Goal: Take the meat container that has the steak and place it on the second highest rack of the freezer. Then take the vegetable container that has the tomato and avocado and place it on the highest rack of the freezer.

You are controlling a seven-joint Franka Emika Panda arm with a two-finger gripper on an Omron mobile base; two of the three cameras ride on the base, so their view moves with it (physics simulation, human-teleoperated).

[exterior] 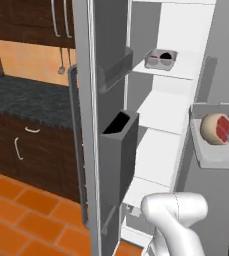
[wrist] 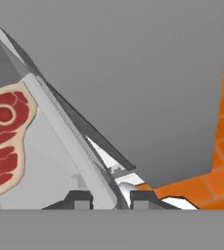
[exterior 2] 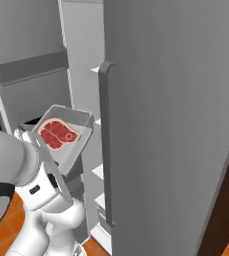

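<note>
Hand view shows the gripper (wrist: pixel 111 199) clamped on the meat container (wrist: pixel 59 161) rim. The container with the steak (exterior: pixel 217 128) hangs outside the freezer (exterior: pixel 186 107), right of its shelves.

Steak (exterior 2: pixel 58 134) red, white-streaked, tan rim; container (exterior 2: pixel 81 121) grey; freezer (exterior: pixel 158 112) white inside.

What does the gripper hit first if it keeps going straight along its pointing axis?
Likely the flat grey freezer door panel. The gripper is shut on the rim of the shallow grey meat container holding the red, tan-edged steak, and that panel lies beyond the rim. Depth is unclear.
</note>
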